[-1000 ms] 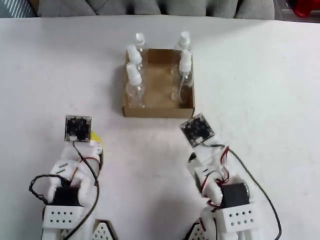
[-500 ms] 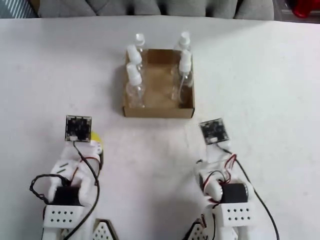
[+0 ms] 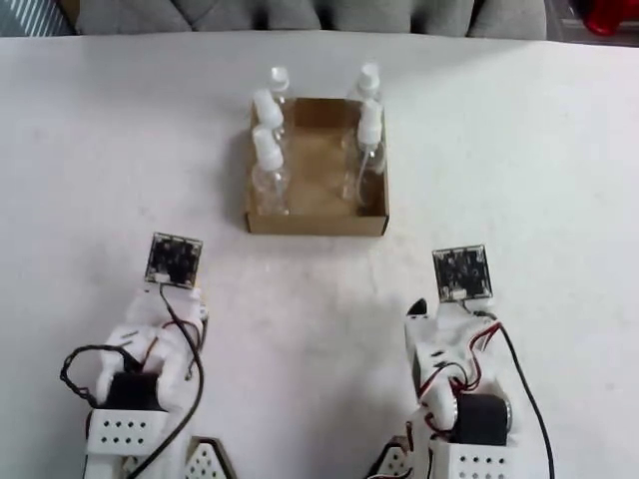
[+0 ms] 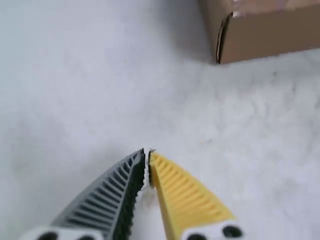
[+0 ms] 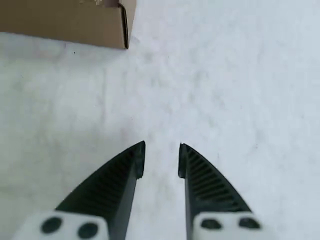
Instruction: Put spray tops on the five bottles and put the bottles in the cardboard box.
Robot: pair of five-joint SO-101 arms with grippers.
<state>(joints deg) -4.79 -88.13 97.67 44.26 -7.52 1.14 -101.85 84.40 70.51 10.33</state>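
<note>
Left jaws closed: grey finger [image 4: 107, 192] and yellow finger [image 4: 185, 195] meet at the tips with nothing between them. Right jaws are slightly apart, with a clear gap between the two black fingers [image 5: 112, 185], and also empty. Both hang over the bare white counter [image 3: 519, 150], on the near side of the box.

The task's things: the shallow brown cardboard box [image 3: 316, 222] sits mid-counter. Five clear plastic bottles [image 3: 270, 182] stand in it, three along one side wall and two along the other, each with a white spray top [image 3: 267, 148]. The far pair's tops poke past the far wall in the high view, but I read them as standing inside.

Step in hand, my read: none left, since capping and boxing both look done. Next move calls for no grasp — at most a check that all five tops are seated, then park both arms.

View differences:
- The high view gives the bottle count and the cap check, plus the left arm [image 3: 150, 344] and right arm [image 3: 454, 349] low near their bases, well apart from the box.
- The wrist views give the jaw state. Each also catches a near corner of the box wall [image 4: 265, 37] [image 5: 65, 25] — no bottle bodies legible there.
</note>
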